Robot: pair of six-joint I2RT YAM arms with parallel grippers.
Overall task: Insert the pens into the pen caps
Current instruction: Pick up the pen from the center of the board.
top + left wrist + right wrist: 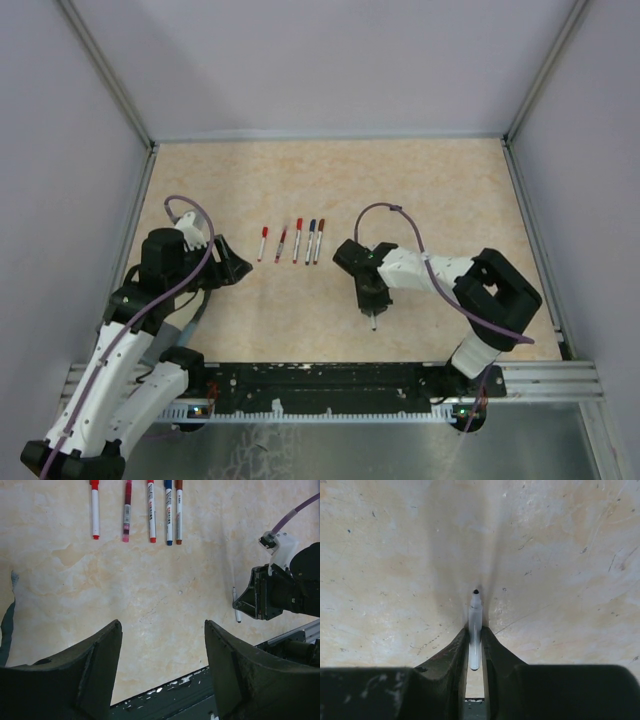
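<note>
Five pens [297,241] lie side by side in a row on the tan table [450,190], each running lengthwise away from the arms, with their coloured ends at the far side. The left gripper [236,268] sits just left of the row, slightly nearer the bases. Right of the row and nearer the bases, the right gripper [372,312] points downward, and a lone pen [374,322] sticks out from its fingers.

Was boxed in by plain pale lilac-grey panel walls [330,60] with slim grey metal corner strips [108,75]. Held a beige marble-patterned tabletop [330,180], faintly scratched. Seemed evenly lit, perhaps from overhead.
</note>
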